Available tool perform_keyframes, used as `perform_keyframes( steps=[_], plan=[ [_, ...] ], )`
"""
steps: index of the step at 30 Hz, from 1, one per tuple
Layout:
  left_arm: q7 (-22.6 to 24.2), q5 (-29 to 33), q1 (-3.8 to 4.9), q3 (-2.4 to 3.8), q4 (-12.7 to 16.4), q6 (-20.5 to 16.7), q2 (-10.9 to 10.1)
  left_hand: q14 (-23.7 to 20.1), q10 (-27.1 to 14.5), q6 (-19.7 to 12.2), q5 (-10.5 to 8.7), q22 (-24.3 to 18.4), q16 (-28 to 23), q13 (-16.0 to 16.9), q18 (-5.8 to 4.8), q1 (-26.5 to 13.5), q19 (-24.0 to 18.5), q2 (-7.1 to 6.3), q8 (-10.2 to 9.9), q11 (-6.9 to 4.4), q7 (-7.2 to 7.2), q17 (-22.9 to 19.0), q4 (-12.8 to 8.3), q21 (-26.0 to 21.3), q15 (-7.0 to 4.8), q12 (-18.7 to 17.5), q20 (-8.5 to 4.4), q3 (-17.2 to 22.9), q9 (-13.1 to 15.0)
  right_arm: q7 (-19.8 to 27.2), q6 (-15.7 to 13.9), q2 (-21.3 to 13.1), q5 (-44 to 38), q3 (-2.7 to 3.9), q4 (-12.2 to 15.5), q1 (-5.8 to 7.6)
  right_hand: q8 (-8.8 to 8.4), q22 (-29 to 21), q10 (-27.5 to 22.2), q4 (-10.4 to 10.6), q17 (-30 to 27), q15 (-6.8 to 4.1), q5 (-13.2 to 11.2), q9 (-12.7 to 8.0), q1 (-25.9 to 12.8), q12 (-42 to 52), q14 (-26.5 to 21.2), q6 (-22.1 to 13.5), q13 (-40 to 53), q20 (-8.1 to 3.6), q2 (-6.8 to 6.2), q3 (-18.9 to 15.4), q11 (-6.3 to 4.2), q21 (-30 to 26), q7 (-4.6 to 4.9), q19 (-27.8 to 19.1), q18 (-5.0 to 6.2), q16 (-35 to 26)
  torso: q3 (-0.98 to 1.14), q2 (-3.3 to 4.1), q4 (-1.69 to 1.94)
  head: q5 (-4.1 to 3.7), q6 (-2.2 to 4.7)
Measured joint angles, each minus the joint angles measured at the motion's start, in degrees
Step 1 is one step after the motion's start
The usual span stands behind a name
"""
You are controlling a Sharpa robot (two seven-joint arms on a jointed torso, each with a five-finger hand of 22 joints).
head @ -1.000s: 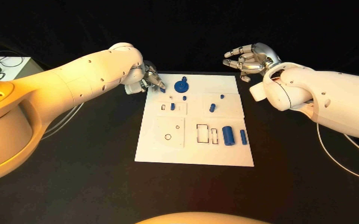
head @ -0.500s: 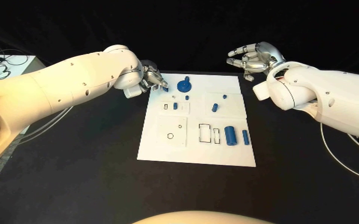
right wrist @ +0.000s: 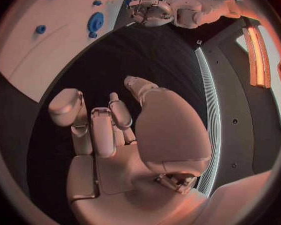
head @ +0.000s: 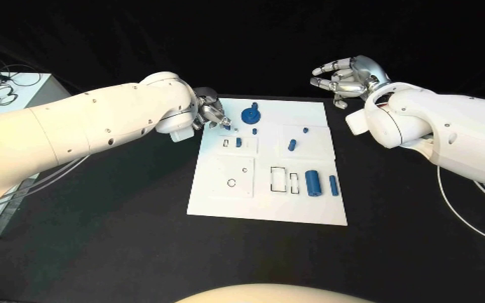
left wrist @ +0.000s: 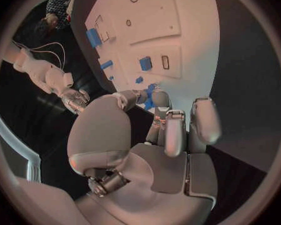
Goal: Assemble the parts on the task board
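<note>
I see my left hand at the white board's 11 o'clock corner, pinching a small blue part. Right hand hovers at 1 o'clock above the worktop, fingers curled, holding nothing.

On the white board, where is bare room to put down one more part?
The board's near strip, below the two blue cylinders, is bare. The far right corner is bare too. The far left corner is crowded: the left robot hand beside the round blue part.
</note>
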Motion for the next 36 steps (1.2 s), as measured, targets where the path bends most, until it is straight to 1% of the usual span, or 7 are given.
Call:
perform_keyframes(
  steps=[3, 6, 13, 19, 22, 26, 36],
  plan=[
    [-0.31, -1.11, -0.36, -0.32, 0.58, -0.31, -0.11, 0.00, 0.00, 0.05, 0.00, 0.00, 0.00, 0.00, 0.00, 0.00, 0.00, 0.00, 0.00, 0.00, -0.05, 0.00, 0.00, 0.00, 0.00, 0.00, 0.00, 0.00, 0.00, 0.00, 0.00, -0.01, 0.00, 0.00, -0.01, -0.01, 0.00, -0.08, 0.00, 0.00, -0.05, 0.00, 0.00, 0.07, 0.00, 0.00, 0.00, 0.00, -0.10, 0.00, 0.00, 0.00, 0.00, 0.00, 0.00, 0.00, 0.00, 0.00, 0.00, 0.04, -0.04, 0.06, -0.14],
    [-0.60, -2.08, -0.64, -0.50, 0.97, -0.34, -0.19, 0.00, 0.00, 0.05, 0.06, -0.01, 0.00, 0.00, 0.00, -0.15, 0.00, -0.15, 0.00, 0.00, -0.06, 0.00, 0.00, 0.00, 0.00, 0.00, 0.00, 0.00, 0.01, 0.00, 0.00, -0.03, 0.01, -0.01, -0.02, -0.01, 0.00, -0.10, 0.00, 0.00, -0.09, 0.00, 0.00, 0.06, 0.00, 0.00, 0.00, 0.00, -0.15, 0.00, 0.00, 0.00, 0.00, 0.00, 0.00, 0.00, 0.00, 0.00, -0.01, 0.08, -0.11, 0.08, -0.25],
    [-1.05, -4.07, -0.78, -0.71, 1.68, -0.18, -0.28, 0.00, 0.19, 0.07, 0.29, 0.13, 0.00, -0.01, 0.00, -0.15, 0.00, -0.15, -0.01, -0.16, -0.07, 0.00, -0.01, 0.00, 0.00, -0.01, 0.00, 0.00, 0.02, 0.00, 0.01, -0.11, 0.01, -0.01, -0.06, -0.02, 0.00, -0.10, 0.00, 0.00, -0.09, 0.00, 0.00, 0.06, 0.00, 0.00, 0.00, 0.00, -0.15, 0.00, 0.00, 0.00, 0.00, 0.00, 0.00, 0.00, 0.00, 0.00, -0.02, 0.10, -0.14, -0.01, -0.58],
    [-1.23, -5.49, -0.99, -1.48, 2.47, 0.32, -0.37, 0.00, 0.28, 0.19, 0.29, 0.13, 0.00, -0.01, 0.00, -0.38, -0.01, -0.38, -0.02, -0.09, -0.19, 0.00, -0.01, 0.00, 0.00, -0.01, 0.00, 0.01, 0.03, 0.01, 0.01, -0.11, 0.01, -0.01, -0.06, -0.02, 0.00, -0.10, 0.00, 0.00, -0.09, 0.00, 0.00, 0.06, 0.00, 0.00, 0.00, 0.00, -0.15, 0.00, 0.00, 0.00, 0.00, 0.00, 0.00, 0.00, 0.00, 0.00, -0.02, 0.09, -0.12, 0.02, -0.83],
    [-1.27, -5.98, -1.28, -1.68, 2.96, 0.59, -0.65, 0.00, 0.29, 0.20, 0.29, 0.13, 0.00, -0.01, 0.00, -0.38, -0.01, -0.38, -0.06, -0.09, -0.20, 0.00, -0.01, 0.00, 0.00, -0.01, 0.00, 0.01, 0.03, 0.02, 0.02, -0.11, 0.01, -0.02, -0.06, -0.03, 0.00, -0.10, 0.00, 0.00, -0.09, 0.00, 0.00, 0.06, 0.00, 0.00, 0.00, 0.00, -0.15, 0.00, 0.00, 0.00, 0.00, 0.00, 0.00, 0.00, 0.00, 0.00, -0.02, 0.09, -0.12, 0.03, -0.94],
    [-1.31, -6.49, -1.44, -1.77, 3.30, 0.89, -0.94, 0.00, 0.29, 0.20, 0.29, 0.13, 0.00, -0.02, 0.00, -0.39, -0.01, -0.39, -0.07, -0.08, -0.20, 0.00, -0.01, 0.00, 0.00, -0.01, 0.00, 0.01, 0.03, 0.02, 0.03, -0.12, 0.01, -0.02, -0.07, -0.04, 0.00, -0.09, 0.00, 0.00, -0.08, 0.00, 0.00, 0.06, 0.00, 0.00, 0.00, 0.00, -0.15, 0.00, 0.00, 0.00, 0.00, 0.00, 0.00, 0.00, 0.00, 0.00, -0.03, 0.04, -0.07, -0.04, -1.12],
    [-1.33, -7.35, -1.54, -1.79, 3.58, 1.42, -1.16, 0.00, 0.30, 0.37, 0.29, 0.23, 0.00, -0.03, 0.01, -0.37, 0.20, -0.37, -0.23, -0.07, -0.38, 0.00, -0.02, 0.00, 0.01, -0.01, -0.21, 0.02, 0.03, 0.03, 0.03, -0.18, 0.01, -0.02, -0.07, -0.05, 0.00, -0.09, 0.00, 0.00, -0.08, 0.00, 0.00, 0.06, 0.00, 0.00, 0.00, 0.00, -0.15, 0.00, 0.00, 0.00, 0.00, 0.01, 0.00, 0.00, 0.00, 0.00, 0.00, 0.04, -0.06, 0.04, -1.25]
  ],
)
